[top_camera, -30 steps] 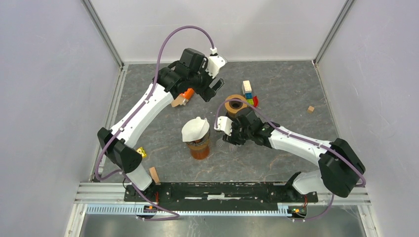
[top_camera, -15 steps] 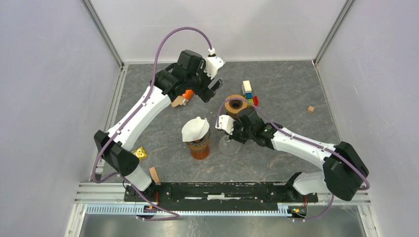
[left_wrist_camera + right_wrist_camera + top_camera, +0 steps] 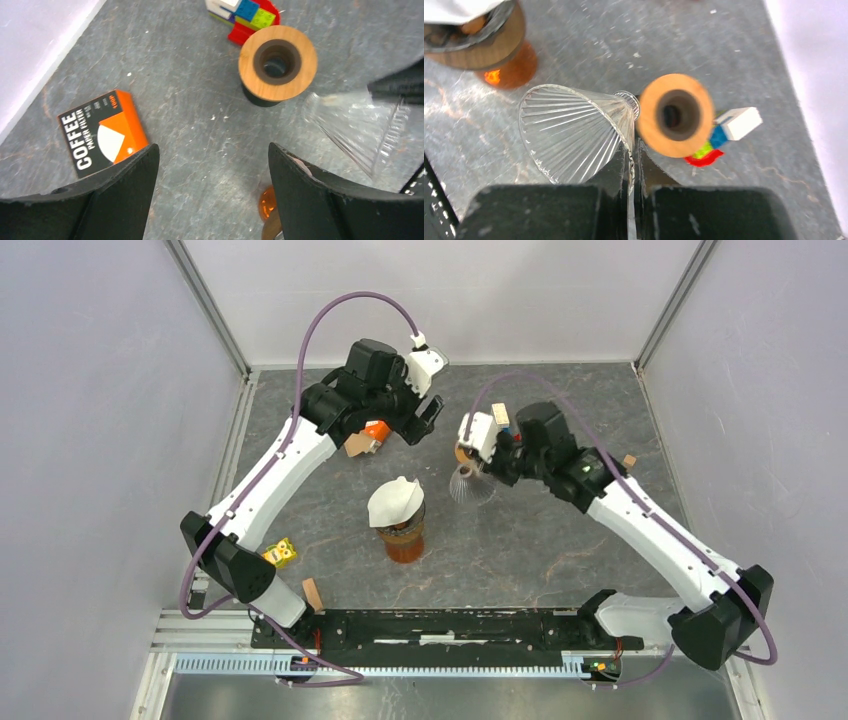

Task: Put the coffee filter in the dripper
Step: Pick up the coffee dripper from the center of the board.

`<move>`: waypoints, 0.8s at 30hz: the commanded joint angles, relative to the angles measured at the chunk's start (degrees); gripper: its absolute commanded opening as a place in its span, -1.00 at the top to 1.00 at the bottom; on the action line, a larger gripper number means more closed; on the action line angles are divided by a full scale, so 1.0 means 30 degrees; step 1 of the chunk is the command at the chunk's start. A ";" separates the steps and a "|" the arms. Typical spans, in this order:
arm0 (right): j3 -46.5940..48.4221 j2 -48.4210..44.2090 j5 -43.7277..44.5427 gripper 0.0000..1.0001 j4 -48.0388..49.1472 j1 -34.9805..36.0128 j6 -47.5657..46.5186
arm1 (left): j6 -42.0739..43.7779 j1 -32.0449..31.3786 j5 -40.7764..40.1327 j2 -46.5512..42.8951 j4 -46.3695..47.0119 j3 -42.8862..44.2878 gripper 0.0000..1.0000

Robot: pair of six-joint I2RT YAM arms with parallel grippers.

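Observation:
A white paper coffee filter [image 3: 395, 500] rests folded on top of the amber carafe [image 3: 404, 543] at the table's middle; the right wrist view catches its edge [image 3: 459, 7]. The dripper [image 3: 470, 483] is a clear ribbed cone, held tilted above the table. My right gripper [image 3: 487, 468] is shut on its wide rim, and the cone's mouth [image 3: 574, 132] faces the carafe. A wooden ring stand [image 3: 676, 115] lies just beyond the neck. My left gripper [image 3: 425, 423] hovers open and empty above bare table [image 3: 214, 150], with the dripper [image 3: 357, 125] to its right.
An orange and black coffee filter box [image 3: 102, 132] lies left of the left gripper. Coloured toy bricks [image 3: 247, 15] sit behind the wooden ring stand [image 3: 277, 62]. Small wooden blocks [image 3: 313, 593] [image 3: 628, 461] and a yellow piece [image 3: 284, 552] lie near the table's edges.
My right gripper has shut on the dripper and lifted it off the table, carrying it back and right toward the wooden ring stand. The left arm has shifted slightly left.

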 commanded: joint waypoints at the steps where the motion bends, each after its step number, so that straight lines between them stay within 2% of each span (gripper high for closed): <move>1: 0.3170 0.0259 -0.0927 1.00 -0.1292 -0.1947 0.0397 | -0.1529 0.0001 0.2401 -0.0725 0.1290 -0.0328 -0.71; 5: 0.5711 0.2135 -0.2315 1.00 -0.2228 -0.3849 0.1444 | -0.2258 -0.0028 0.2790 -0.0384 0.1777 -0.0274 -0.73; 12: 0.7672 0.5097 -0.3967 1.00 -0.3007 -0.5555 0.2890 | -0.4370 -0.0028 0.2786 -0.0010 0.4215 -0.0772 -0.77; 24: 0.9490 0.7650 -0.5112 1.00 -0.4405 -0.6254 0.3762 | -0.7115 -0.0127 0.3775 0.1026 0.7183 -0.2012 -0.70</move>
